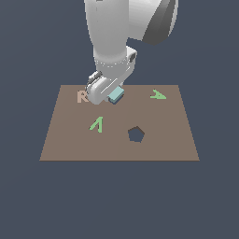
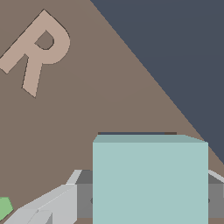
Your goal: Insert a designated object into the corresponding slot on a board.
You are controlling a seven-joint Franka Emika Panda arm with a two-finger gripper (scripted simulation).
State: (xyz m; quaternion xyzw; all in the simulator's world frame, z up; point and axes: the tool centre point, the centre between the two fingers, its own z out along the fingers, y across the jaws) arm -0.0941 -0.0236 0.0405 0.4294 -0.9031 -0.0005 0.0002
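My gripper [image 1: 111, 97] is shut on the pale teal square block [image 1: 116, 95] and holds it low over the far middle of the brown board [image 1: 154, 149], just to the exterior view's right of the tan R [image 1: 82, 96]. In the wrist view the block [image 2: 150, 179] fills the space between my grey fingers [image 2: 81, 197]. Only a thin dark strip [image 2: 131, 132] shows past the block's far edge, against the board [image 2: 87, 109]. The dark square hole is otherwise hidden under the block and the gripper in both views.
A dark pentagon hole [image 1: 136, 134] lies near the board's front middle. One green V [image 1: 96, 124] sits at the front left, another [image 1: 158, 94] at the far right. The R [image 2: 39, 48] and a green corner [image 2: 3, 206] show in the wrist view.
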